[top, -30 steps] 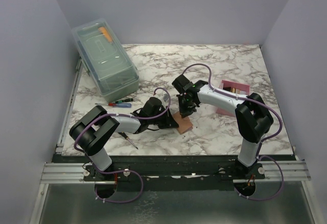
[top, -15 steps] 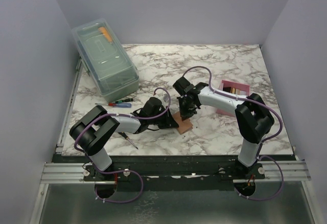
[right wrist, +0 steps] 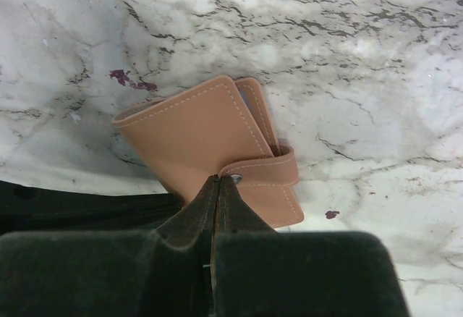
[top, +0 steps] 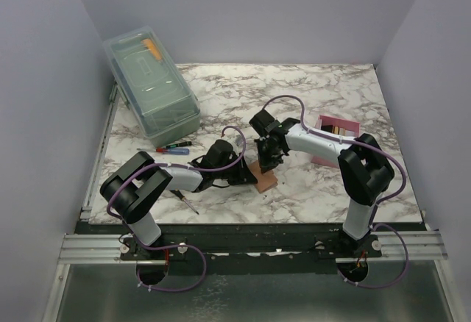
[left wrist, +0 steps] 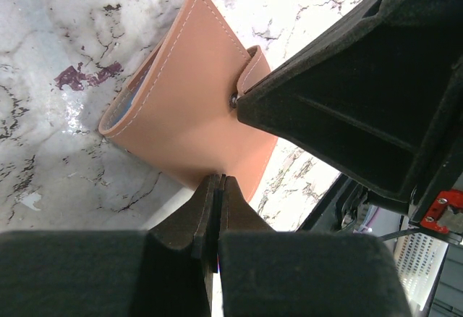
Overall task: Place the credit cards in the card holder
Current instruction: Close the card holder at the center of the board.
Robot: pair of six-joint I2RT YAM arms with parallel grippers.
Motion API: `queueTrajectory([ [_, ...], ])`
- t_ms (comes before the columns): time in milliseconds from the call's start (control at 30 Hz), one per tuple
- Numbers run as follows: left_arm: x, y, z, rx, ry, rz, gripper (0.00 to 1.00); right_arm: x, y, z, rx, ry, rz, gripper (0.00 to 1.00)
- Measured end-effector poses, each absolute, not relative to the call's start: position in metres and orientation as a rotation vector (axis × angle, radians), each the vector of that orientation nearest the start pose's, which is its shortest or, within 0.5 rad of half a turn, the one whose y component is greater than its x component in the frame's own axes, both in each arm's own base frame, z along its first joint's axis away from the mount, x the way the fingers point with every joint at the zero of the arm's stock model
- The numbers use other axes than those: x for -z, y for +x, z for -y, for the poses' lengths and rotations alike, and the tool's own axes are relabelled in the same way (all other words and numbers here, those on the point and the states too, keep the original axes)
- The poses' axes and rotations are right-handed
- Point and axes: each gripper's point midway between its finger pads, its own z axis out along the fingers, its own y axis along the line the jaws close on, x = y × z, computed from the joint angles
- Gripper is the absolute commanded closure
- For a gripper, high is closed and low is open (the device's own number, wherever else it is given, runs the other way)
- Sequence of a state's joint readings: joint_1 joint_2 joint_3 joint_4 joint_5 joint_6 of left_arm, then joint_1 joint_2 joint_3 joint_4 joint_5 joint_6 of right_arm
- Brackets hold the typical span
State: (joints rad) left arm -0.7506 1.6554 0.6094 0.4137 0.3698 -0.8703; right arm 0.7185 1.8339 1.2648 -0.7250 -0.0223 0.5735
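The card holder is a tan leather-like wallet lying folded on the marble, strap snapped over its flap. In the left wrist view the card holder shows a pale blue edge inside. My left gripper is shut, its tips resting against the holder's near edge. My right gripper is also shut, its tips at the strap's snap on the card holder. From above, the left gripper and right gripper meet over the holder. Dark and yellowish credit cards stand in the pink tray.
The pink slotted tray stands right of the holder, by the right arm. A clear lidded plastic box sits at the back left. Two screwdrivers lie in front of it, and another tool lies near the left arm.
The right wrist has shifted slightly right over the holder. Both grippers stay shut and the holder has not moved.
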Motion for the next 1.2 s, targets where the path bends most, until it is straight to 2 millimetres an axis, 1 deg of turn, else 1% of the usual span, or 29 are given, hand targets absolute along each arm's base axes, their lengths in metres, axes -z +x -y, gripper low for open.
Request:
queueTrajectory([
  [433, -0.039, 0.217, 0.330, 1.224, 0.086, -2.477, 1.00, -0.036, 0.254, -0.263, -0.307, -0.241, -2.927, 1.00],
  [533, -0.039, 0.217, 0.330, 1.224, 0.086, -2.477, 1.00, -0.031, 0.256, -0.264, -0.353, -0.223, -2.930, 1.00],
  [800, -0.039, 0.217, 0.329, 1.223, 0.086, -2.478, 1.00, -0.026, 0.254, -0.266, -0.577, -0.153, -2.950, 1.00],
  [967, -0.039, 0.217, 0.329, 1.222, 0.085, -2.479, 1.00, -0.024, 0.256, -0.261, -0.812, -0.062, -2.914, 1.00],
  [1200, -0.039, 0.217, 0.329, 1.223, 0.086, -2.478, 1.00, -0.020, 0.253, -0.261, -1.121, -0.002, -2.842, 1.00],
])
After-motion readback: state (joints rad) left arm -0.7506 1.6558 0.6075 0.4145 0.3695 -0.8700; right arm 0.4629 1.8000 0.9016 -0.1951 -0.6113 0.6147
